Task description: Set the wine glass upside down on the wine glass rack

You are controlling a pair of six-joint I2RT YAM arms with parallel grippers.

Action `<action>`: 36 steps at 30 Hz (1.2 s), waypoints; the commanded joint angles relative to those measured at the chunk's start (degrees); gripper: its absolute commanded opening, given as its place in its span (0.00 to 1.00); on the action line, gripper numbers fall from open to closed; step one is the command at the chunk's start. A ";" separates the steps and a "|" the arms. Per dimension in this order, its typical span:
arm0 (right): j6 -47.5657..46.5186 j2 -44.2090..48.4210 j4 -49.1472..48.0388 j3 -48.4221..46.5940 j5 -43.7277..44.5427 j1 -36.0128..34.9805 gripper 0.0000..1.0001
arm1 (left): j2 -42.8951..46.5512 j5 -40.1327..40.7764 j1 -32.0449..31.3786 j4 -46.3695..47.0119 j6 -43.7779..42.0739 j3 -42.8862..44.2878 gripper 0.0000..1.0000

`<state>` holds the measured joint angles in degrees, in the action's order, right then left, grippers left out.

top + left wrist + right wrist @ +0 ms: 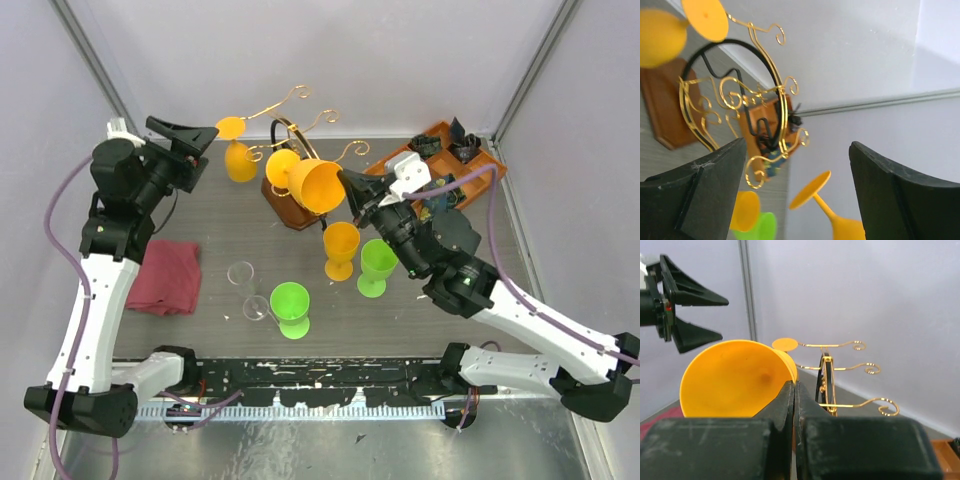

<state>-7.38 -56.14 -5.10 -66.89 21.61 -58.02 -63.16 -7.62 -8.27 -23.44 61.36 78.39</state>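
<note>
The right gripper (347, 184) has its two fingers pressed together on the rim of the orange wine glass (318, 186), pinching the thin wall of the bowl between them. In the right wrist view (794, 386) the fingers meet on the near edge of the bowl (730, 380). The glass is held in the air and tipped well over on its side. Its open mouth faces the right arm and its foot points towards the rack (282, 207). It is not hanging on the rack, and whether the foot touches the wire cannot be told.

The left gripper (208, 147) is up at the left end of the rack with its fingers spread wide and nothing between them. Its wrist camera looks between the two dark fingers (715, 190) at the gold wire arms (775, 85).

A hung orange glass (238, 155) is already upside down on the leftmost arm. On the table (200, 220) in front of the rack stand a loose orange glass (341, 248), a near green glass (291, 303), a far green glass (378, 265) and a clear glass (241, 272). A red cloth (165, 277) lies to the left and an orange tray (487, 158) sits at the back right
</note>
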 commanded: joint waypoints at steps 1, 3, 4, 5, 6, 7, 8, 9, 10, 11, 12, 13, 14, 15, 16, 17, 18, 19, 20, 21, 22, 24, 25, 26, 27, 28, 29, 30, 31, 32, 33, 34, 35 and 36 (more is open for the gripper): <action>-11.38 -0.93 -28.71 5.98 -0.55 -0.27 0.01 | 2.76 -0.45 0.19 9.56 23.15 -6.99 0.88; -14.60 -3.75 -33.93 5.87 0.04 -0.27 0.01 | 3.22 -0.30 0.19 9.60 26.51 -8.23 0.88; -15.97 -5.41 -35.25 5.17 0.17 -0.26 0.01 | 3.35 -0.36 0.19 9.79 27.97 -8.91 0.88; -17.56 -7.24 -36.94 4.71 0.32 -0.31 0.01 | 3.48 -0.53 0.19 10.20 29.30 -9.30 0.88; -18.92 -9.02 -39.09 4.44 0.50 -0.27 0.01 | 3.65 -0.88 0.19 10.58 30.73 -9.74 0.88; -19.73 -10.61 -41.51 4.47 0.47 -0.27 0.01 | 3.81 -1.18 0.15 11.12 31.95 -10.14 0.88; -20.32 -12.18 -44.22 4.61 0.50 -0.31 0.01 | 3.96 -1.35 0.09 11.70 33.17 -10.50 0.86; -20.88 -13.56 -46.30 4.58 0.42 -0.33 0.01 | 4.22 -1.24 0.16 11.82 33.94 -10.80 0.84; -21.28 -15.01 -47.99 4.35 0.19 -0.27 0.01 | 4.55 -0.93 0.11 11.67 34.33 -10.87 0.84; -21.35 -16.33 -49.30 4.07 0.04 -0.32 0.01 | 4.92 -0.46 0.08 11.45 34.60 -11.02 0.83; -21.36 -17.50 -50.21 3.78 -0.09 -0.27 0.01 | 5.28 0.00 0.06 11.40 34.84 -11.22 0.83; -21.35 -18.61 -50.94 3.45 -0.33 -0.33 0.01 | 5.79 0.44 0.01 11.60 35.30 -11.43 0.82; -21.37 -19.58 -51.58 3.23 -0.60 -0.26 0.01 | 6.03 0.68 0.02 11.99 35.73 -11.71 0.81; -21.39 -20.56 -52.40 3.00 -0.75 -0.29 0.01 | 6.25 0.75 0.02 12.35 36.07 -11.82 0.80; -21.44 -21.42 -53.37 2.90 -1.04 -0.30 0.01 | 6.36 0.74 0.05 12.26 36.10 -11.64 0.79; -21.52 -22.30 -54.61 2.95 -1.30 -0.34 0.01 | 6.30 0.70 0.03 11.83 35.83 -11.34 0.79; -21.53 -23.12 -56.03 3.05 -1.57 -0.27 0.01 | 6.23 0.68 0.01 11.15 35.46 -10.95 0.78; -21.49 -24.03 -57.48 3.16 -1.91 -0.32 0.01 | 6.27 0.67 0.02 10.52 35.00 -10.68 0.77; -21.46 -24.62 -58.68 3.17 -2.21 -0.32 0.01 | 6.20 0.61 -0.12 10.15 34.90 -10.63 0.77; -21.19 -25.00 -59.61 3.15 -2.59 -0.34 0.01 | 6.20 0.40 -0.08 10.04 34.92 -10.86 0.76; -20.94 -25.50 -60.08 2.95 -2.95 -0.32 0.01 | 6.13 0.21 -0.17 10.11 35.03 -11.09 0.75; -20.06 -26.12 -60.37 2.52 -3.71 -0.32 0.01 | 6.04 -0.21 -0.42 10.09 35.14 -11.58 0.74; -19.63 -26.39 -60.43 2.21 -4.16 -0.32 0.01 | 5.81 -0.56 -0.50 10.09 35.14 -11.74 0.73; -19.06 -26.65 -60.39 1.94 -4.64 -0.28 0.01 | 5.64 -0.67 -0.64 10.08 35.22 -11.92 0.72; -18.55 -26.87 -60.38 1.72 -5.17 -0.29 0.01 | 5.45 -1.03 -0.81 10.13 35.40 -12.21 0.72; -17.98 -27.10 -60.31 1.54 -5.66 -0.28 0.01 | 5.21 -1.14 -0.97 10.19 35.63 -12.32 0.71; -17.47 -27.29 -60.26 1.32 -6.22 -0.31 0.01 | 5.00 -1.30 -1.10 10.50 35.87 -12.56 0.71; -16.89 -27.54 -60.16 1.16 -6.82 -0.30 0.01 | 4.78 -1.45 -1.27 10.95 36.05 -12.76 0.70; -16.48 -27.80 -60.05 1.01 -7.32 -0.28 0.01 | 4.59 -1.51 -1.48 11.18 36.17 -12.77 0.69; -16.11 -28.02 -59.91 0.80 -7.86 -0.31 0.01 | 4.34 -1.60 -1.63 11.38 36.19 -12.74 0.69; -15.87 -28.39 -59.70 0.62 -8.08 -0.35 0.01 | 3.95 -1.61 -1.84 11.48 36.25 -12.74 0.69; -15.65 -28.65 -59.41 0.41 -8.20 -0.34 0.01 | 3.71 -1.68 -1.93 11.49 36.27 -12.74 0.68; -15.27 -28.86 -59.11 0.28 -8.39 -0.36 0.01 | 3.52 -1.71 -2.02 11.78 36.42 -12.93 0.68; -14.79 -28.99 -58.88 0.20 -8.50 -0.41 0.01 | 3.36 -1.68 -2.15 12.06 36.64 -13.17 0.68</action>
<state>-24.75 -84.68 -60.58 -63.70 15.29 -58.02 -59.20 -8.25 -9.93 -13.74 97.17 66.28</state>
